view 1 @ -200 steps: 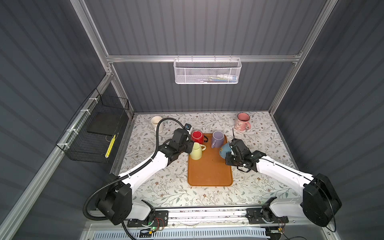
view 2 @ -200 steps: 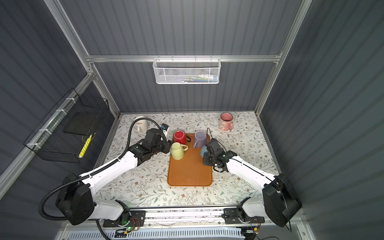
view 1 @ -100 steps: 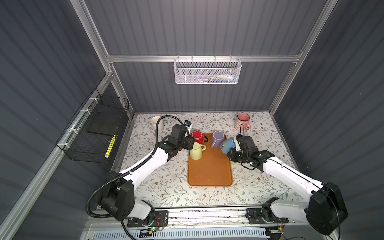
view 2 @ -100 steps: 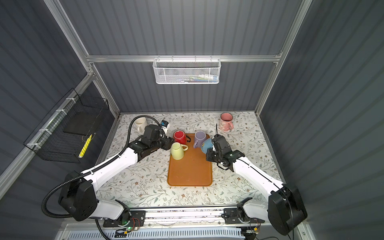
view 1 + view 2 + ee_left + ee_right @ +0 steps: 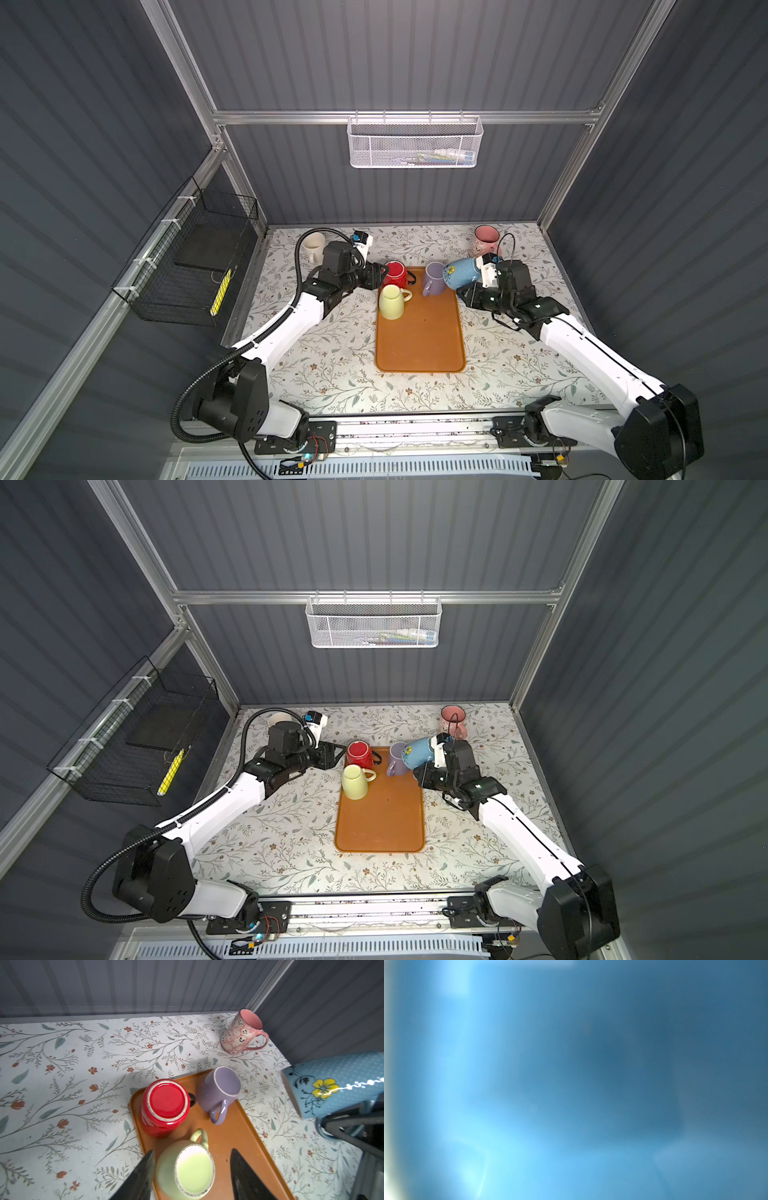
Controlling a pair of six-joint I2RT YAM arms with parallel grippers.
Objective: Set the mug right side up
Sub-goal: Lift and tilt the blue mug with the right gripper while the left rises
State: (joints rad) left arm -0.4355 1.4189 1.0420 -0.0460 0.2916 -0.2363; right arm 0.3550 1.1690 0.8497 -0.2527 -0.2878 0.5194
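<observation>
A floral counter inside grey walls carries an orange tray. The right tool grips the blue mug; the left tool gapes open.

Both top views looked steeply down from high over the whole floral table. The left wrist camera closely faced their shared orange tray; the right wrist's sat blurred against the blue mug.
</observation>
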